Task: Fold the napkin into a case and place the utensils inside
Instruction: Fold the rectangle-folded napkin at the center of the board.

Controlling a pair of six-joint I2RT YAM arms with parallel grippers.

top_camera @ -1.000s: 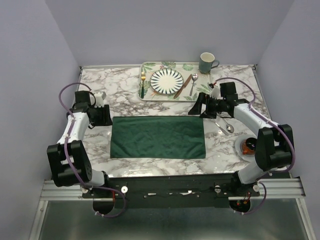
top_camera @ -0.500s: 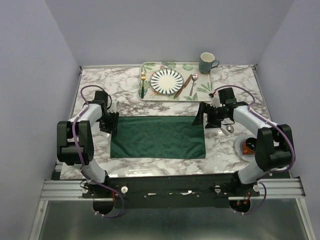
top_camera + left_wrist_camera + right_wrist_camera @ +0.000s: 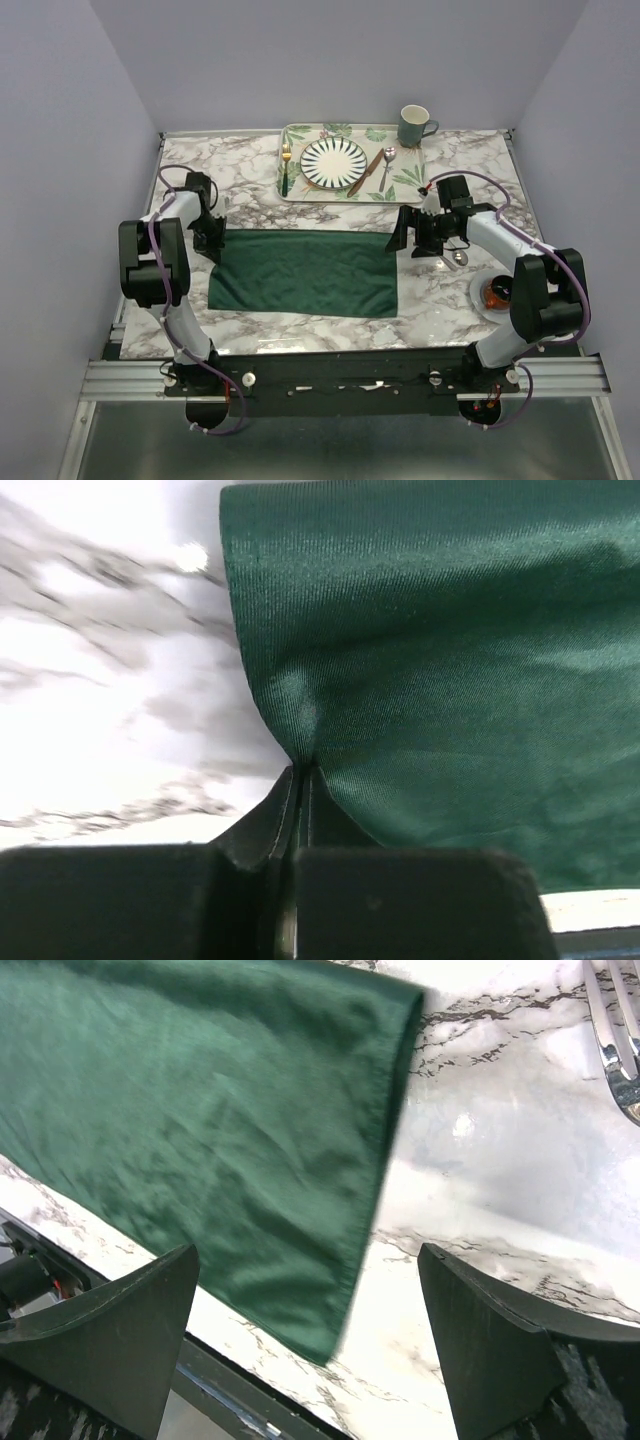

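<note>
The dark green napkin (image 3: 305,272) lies spread flat on the marble table; no case is in view. My left gripper (image 3: 214,243) is shut on the napkin's left edge, and in the left wrist view the napkin (image 3: 450,660) puckers into the left gripper (image 3: 300,775). My right gripper (image 3: 399,232) stands open just off the napkin's far right corner. The right wrist view has the napkin's (image 3: 200,1130) right edge between the wide fingers of the right gripper (image 3: 308,1260). The gold fork (image 3: 286,160), brown knife (image 3: 365,172) and silver spoon (image 3: 386,168) lie on the tray.
The leaf-patterned tray (image 3: 405,185) at the back holds a striped plate (image 3: 333,162), with a grey-green mug (image 3: 413,125) behind it. Spare silver cutlery (image 3: 452,256) (image 3: 610,1030) lies right of my right gripper. A small dish (image 3: 492,292) sits at the right edge.
My left gripper has shut on the napkin's left edge and the whole napkin has slid a little to the left. The right arm has barely moved and stays open.
</note>
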